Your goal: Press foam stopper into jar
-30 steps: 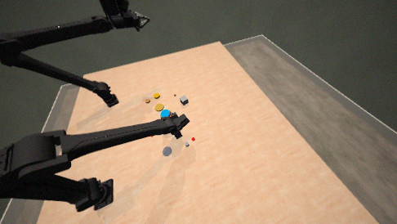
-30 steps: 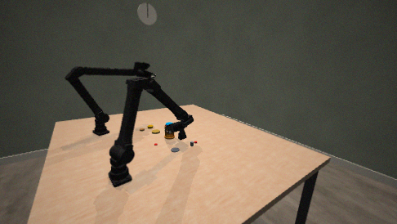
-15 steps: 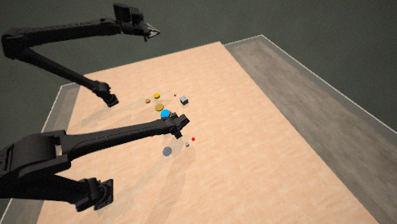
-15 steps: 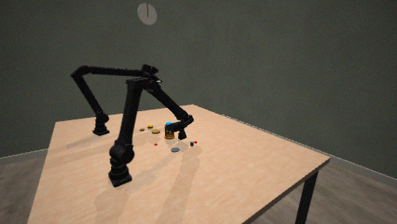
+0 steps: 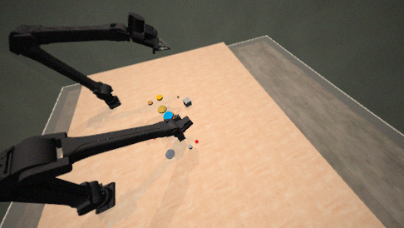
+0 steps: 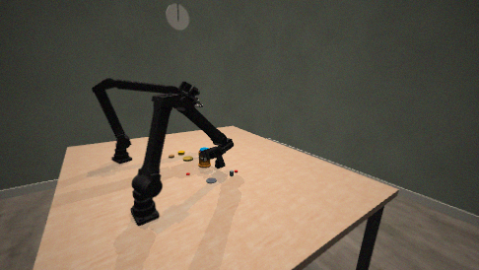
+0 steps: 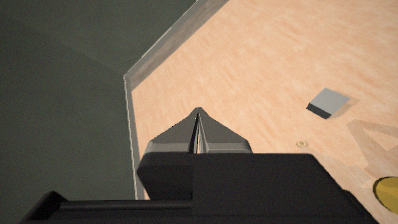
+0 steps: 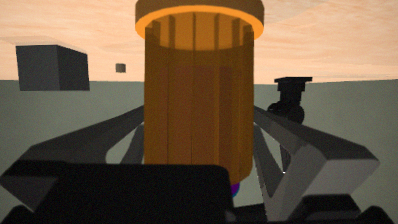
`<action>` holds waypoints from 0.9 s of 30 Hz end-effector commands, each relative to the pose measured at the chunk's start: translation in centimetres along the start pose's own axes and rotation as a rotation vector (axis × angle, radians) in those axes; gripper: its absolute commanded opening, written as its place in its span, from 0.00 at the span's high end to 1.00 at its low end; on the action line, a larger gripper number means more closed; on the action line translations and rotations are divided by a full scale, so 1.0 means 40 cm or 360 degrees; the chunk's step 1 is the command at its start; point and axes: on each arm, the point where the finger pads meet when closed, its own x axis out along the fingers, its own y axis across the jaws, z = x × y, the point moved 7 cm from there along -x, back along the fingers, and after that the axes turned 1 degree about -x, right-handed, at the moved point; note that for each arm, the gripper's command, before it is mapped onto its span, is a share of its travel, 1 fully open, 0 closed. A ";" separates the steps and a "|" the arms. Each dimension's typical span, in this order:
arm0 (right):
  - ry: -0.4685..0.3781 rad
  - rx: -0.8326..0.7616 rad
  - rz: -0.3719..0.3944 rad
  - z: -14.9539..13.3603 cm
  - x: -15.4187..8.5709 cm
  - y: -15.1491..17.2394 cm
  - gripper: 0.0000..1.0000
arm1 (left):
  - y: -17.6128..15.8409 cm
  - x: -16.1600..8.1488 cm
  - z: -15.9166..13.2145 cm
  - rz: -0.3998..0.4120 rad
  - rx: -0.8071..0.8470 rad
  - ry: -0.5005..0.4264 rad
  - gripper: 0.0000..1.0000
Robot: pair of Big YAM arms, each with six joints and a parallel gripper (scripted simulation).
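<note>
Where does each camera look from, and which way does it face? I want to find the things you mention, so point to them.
Top: above the table (image 5: 258,146) (image 6: 296,187) (image 7: 250,60) (image 8: 325,45), looking steeply down; both arms show.
Exterior: off to one side, looking slantwise down; both arms.
Left wrist: above the table, looking down past its closed gripper (image 5: 168,47) (image 6: 199,104) (image 7: 199,109).
Right wrist: low, roughly level, upside down, facing the jar (image 5: 174,117) (image 6: 204,162) (image 8: 199,100) between its fingers.
Both wrist views share the grey block (image 5: 187,101) (image 7: 330,101) (image 8: 52,68).
</note>
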 end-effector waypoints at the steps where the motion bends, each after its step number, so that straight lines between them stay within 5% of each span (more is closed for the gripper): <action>1: 0.0006 0.0034 0.0030 -0.026 -0.033 0.014 0.36 | 0.018 -0.010 0.090 -0.0003 0.0163 -0.0055 1.00; 27: 0.0006 0.0034 0.0030 -0.026 -0.033 0.014 0.36 | -0.376 0.093 0.172 -0.0616 0.1062 0.0050 1.00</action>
